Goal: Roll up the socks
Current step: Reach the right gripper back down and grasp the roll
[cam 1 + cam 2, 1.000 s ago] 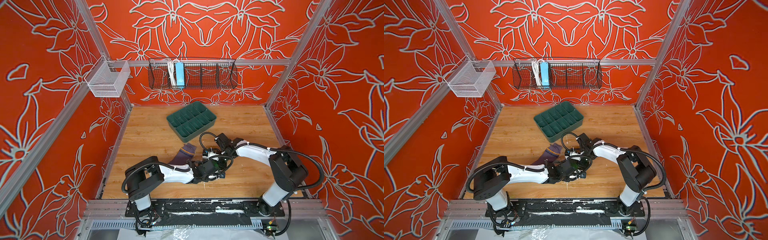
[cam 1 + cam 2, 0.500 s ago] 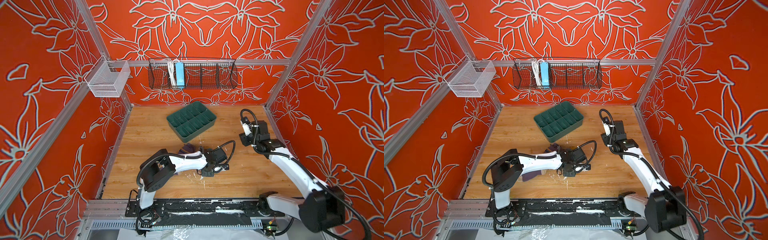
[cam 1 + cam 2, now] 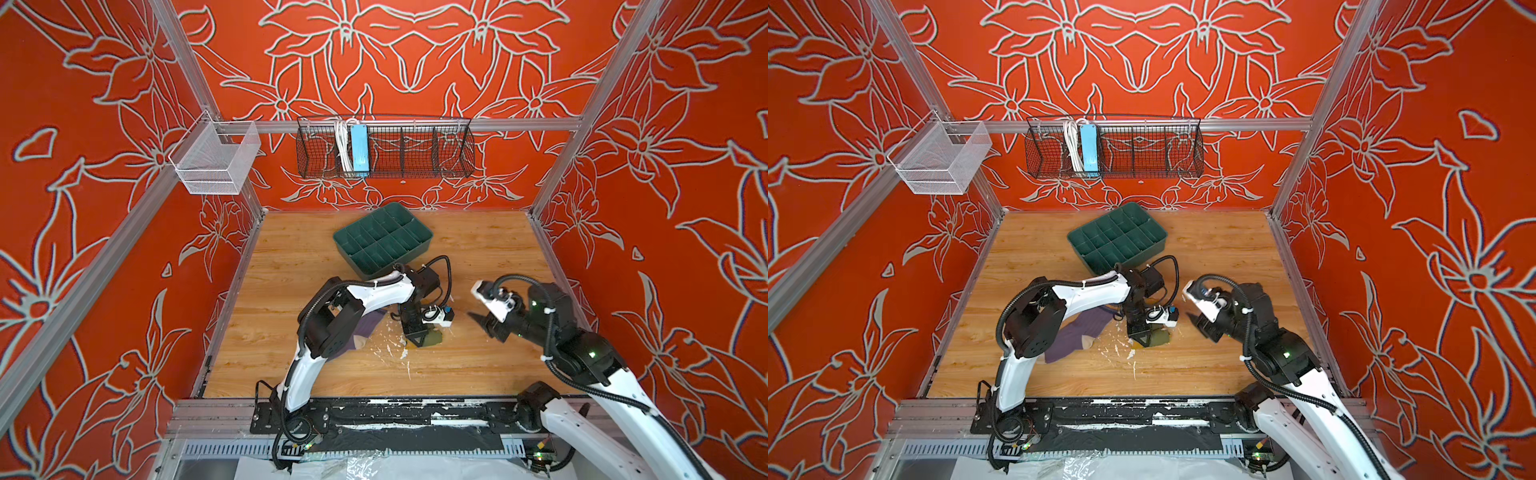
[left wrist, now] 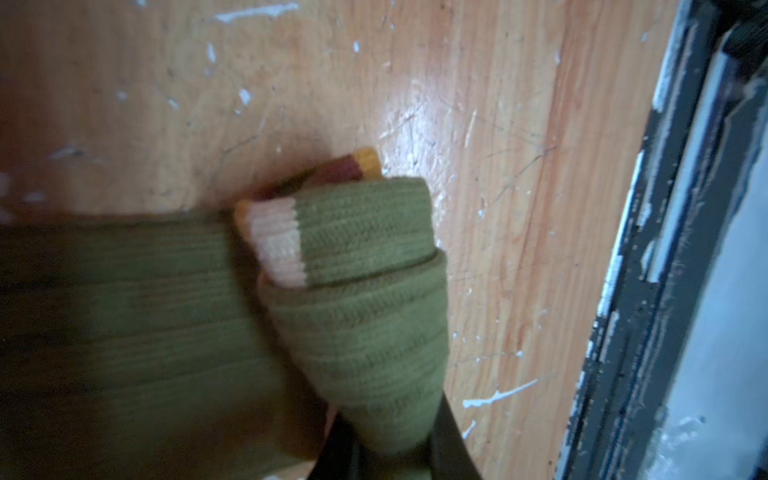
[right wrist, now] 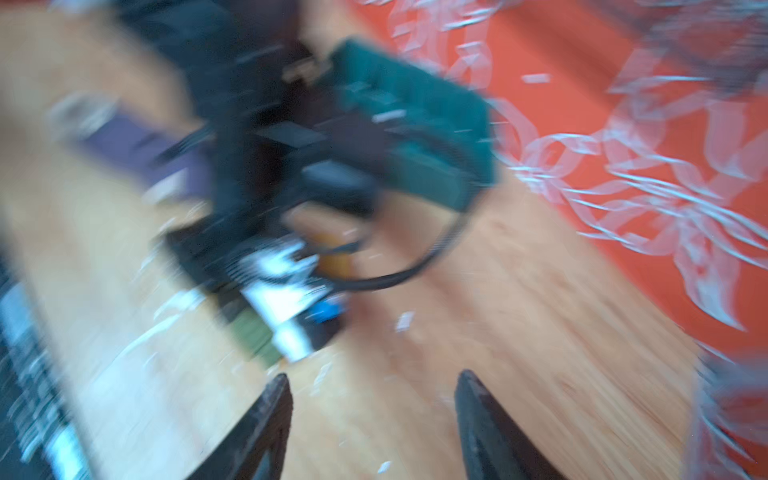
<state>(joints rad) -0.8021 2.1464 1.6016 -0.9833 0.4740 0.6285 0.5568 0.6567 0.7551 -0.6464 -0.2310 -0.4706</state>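
1 second on, left pincer (image 3: pixel 419 338) grips green sock (image 4: pixel 353 316); open right pincer (image 5: pixel 370 386) swung back.

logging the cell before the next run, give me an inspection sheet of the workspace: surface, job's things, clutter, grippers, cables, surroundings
surface: wooden tabletop, scuffed, white flecks at the front middle
job's things: olive green sock bundled in layers, on the tabletop; purple sock lying flat, partly under the left arm
clutter: green divided tray at the back of the tabletop
grippers: left gripper shut on the olive green sock; right gripper open, holding nothing, apart from both socks
cables: left wrist cable and right wrist cable, black loops; white cord in the wire basket
surroundings: red floral walls; blue power strip in the wire basket; white mesh basket on the left rail
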